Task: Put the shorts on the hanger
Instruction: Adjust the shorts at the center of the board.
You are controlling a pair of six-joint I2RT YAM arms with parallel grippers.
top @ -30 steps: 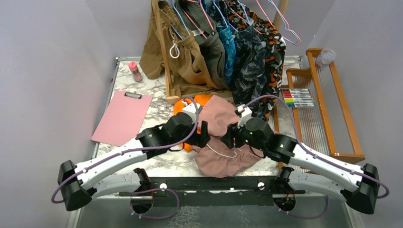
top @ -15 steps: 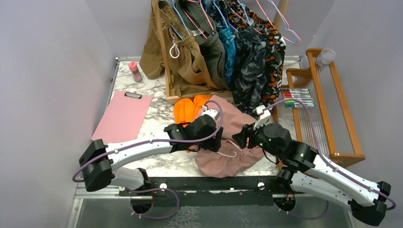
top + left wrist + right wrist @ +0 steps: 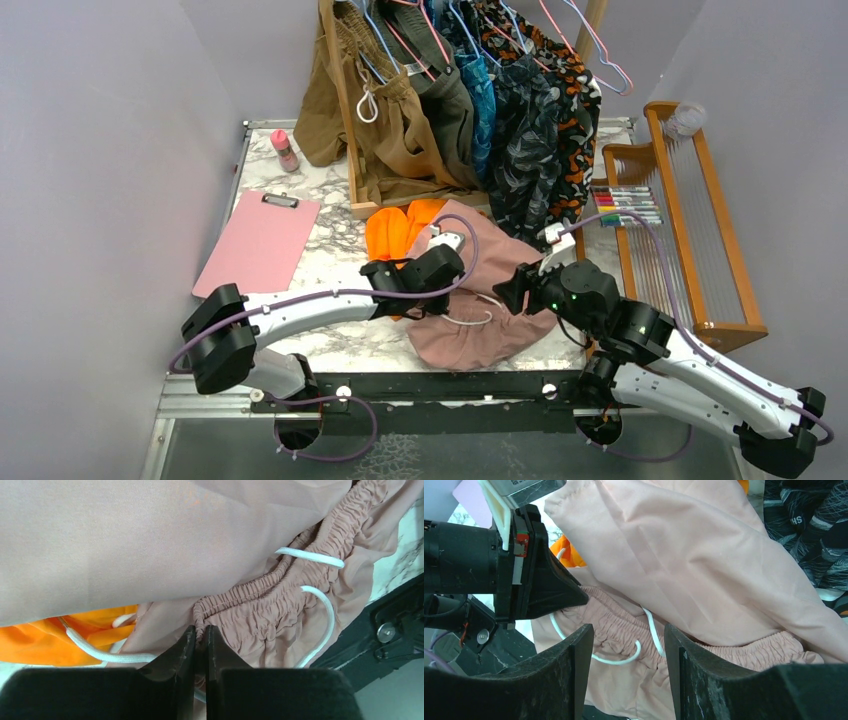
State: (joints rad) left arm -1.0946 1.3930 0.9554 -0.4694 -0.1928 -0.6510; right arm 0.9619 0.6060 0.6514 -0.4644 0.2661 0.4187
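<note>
Two pincers stood over one garment. The left gripper [image 3: 200, 630] had its jaws almost together, with a fold of the gathered elastic waistband [image 3: 260, 605] nipped between the tips. The right gripper [image 3: 626, 635] stood wide apart and held nothing. It hung well above the same waistband, with a loop of the white drawstring [image 3: 327, 615] lying below its gap.

The dusty pink fabric shorts [image 3: 480, 335] lay crumpled on the white marble table [image 3: 335, 225], under and between the two pincers. One loose leg was folded back beyond the left pincer's tips. Bright orange shorts [image 3: 40, 640] peeked out from beneath, to the left of that pincer and touching the pink cloth.

Well beyond both pincers, among the hung clothes at the far side, what looked like the thin light blue wire hanger [image 3: 375, 35] showed only as a hook and part of its frame.

By my judgement the shorts would handle as light, limp and baggy. They had no stiffness to keep a shape, and the smooth cloth looked likely to slip out of a shallow pinch. The ruched waistband seemed the best place to take hold, being thick and ridged. A second hold further along it, clear of the drawstring, should spread the opening; gripping the cord alone might simply pull it through.
</note>
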